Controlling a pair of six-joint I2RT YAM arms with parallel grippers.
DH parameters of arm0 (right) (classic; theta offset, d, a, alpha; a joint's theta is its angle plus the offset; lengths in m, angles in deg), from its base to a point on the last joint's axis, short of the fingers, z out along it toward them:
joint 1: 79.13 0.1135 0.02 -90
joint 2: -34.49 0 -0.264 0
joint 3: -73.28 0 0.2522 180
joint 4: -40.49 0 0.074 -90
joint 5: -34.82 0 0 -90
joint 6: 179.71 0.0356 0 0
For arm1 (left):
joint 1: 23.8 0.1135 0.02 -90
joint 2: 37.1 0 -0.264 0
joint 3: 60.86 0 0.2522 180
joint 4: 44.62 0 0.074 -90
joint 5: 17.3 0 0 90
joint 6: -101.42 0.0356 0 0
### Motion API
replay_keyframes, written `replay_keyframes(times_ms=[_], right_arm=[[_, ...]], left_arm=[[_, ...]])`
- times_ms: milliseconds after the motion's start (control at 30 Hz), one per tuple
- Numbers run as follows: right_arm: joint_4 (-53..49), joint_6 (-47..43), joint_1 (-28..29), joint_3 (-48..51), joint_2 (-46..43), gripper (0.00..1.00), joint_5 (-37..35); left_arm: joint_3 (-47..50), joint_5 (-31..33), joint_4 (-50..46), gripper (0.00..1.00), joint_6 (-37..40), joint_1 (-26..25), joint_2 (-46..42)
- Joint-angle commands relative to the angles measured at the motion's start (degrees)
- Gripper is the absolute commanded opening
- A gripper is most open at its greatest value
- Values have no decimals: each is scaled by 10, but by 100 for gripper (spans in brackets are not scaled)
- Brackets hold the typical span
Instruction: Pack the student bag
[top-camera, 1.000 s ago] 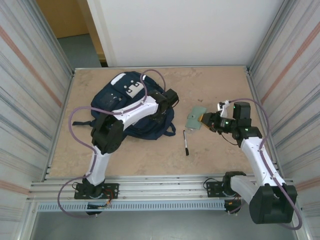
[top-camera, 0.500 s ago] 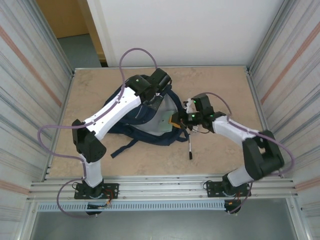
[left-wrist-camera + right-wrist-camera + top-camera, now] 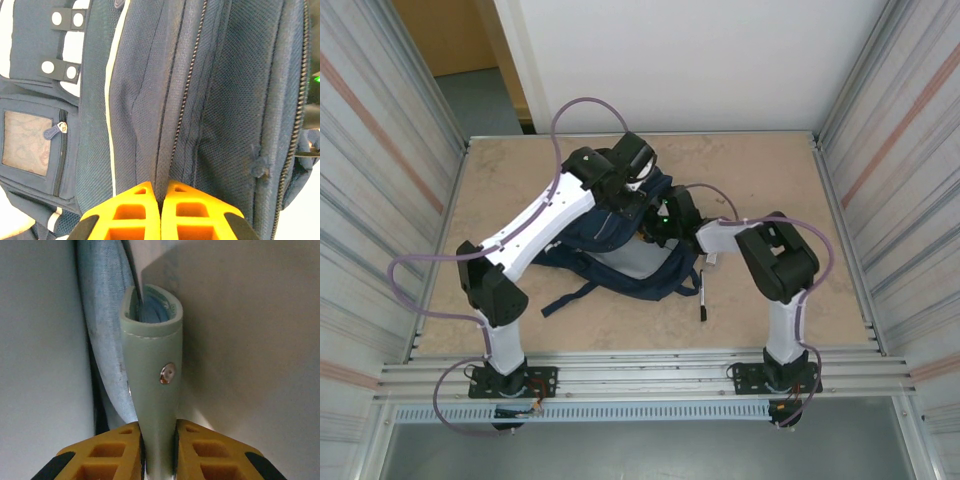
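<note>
The student bag (image 3: 620, 280) lies mid-table, navy with a pale lining showing at its open mouth. My left gripper (image 3: 638, 196) is shut on a fold of its navy fabric beside a zipper (image 3: 161, 197) and holds that edge up; the bag's (image 3: 225, 100) white patches and front pocket fill the left of that view. My right gripper (image 3: 656, 226) reaches into the opening from the right. It is shut on a green wallet (image 3: 152, 370) with a metal snap, pale lining all around it. A grey-blue fabric item (image 3: 102, 340) lies against the wallet's left side.
A black pen (image 3: 701, 295) lies on the table just right of the bag. Dark straps (image 3: 565, 297) trail toward the near left. Metal walls close in the table on both sides, and a rail runs along the near edge.
My right gripper has carried the green wallet leftward off the table into the bag's opening. My left arm has lifted the bag's edge, standing the bag more open.
</note>
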Motion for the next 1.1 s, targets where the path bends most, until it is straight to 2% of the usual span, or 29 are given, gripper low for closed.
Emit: replay_keyframes(times_ms=[0,233,367,467,633,767,867,1067], right_arm=[[111,94,20,-33,44,20,-17],[104,117,44,-98,96,30,-60],[110,117,44,-87,102,41,-64],[85,91,36,-54,63,47,-56],[-25,14,5,-21,-11,50,32],[-58,-74,-5,31,-91,52,76],[-135,-119,-7,48,-134,54,79],[-203,-173,-13,93,-216,55,51]], left_arm=[[-20,-28,37,0,-3,4,-46],[-43,-61,23,0,8,24,-46],[-30,-54,22,0,4,27,-47],[4,-54,43,0,2,35,-56],[57,-56,56,0,2,59,-77],[114,-86,83,0,1,88,-103],[155,-110,116,0,-5,90,-119],[237,-178,191,0,-31,90,-140]])
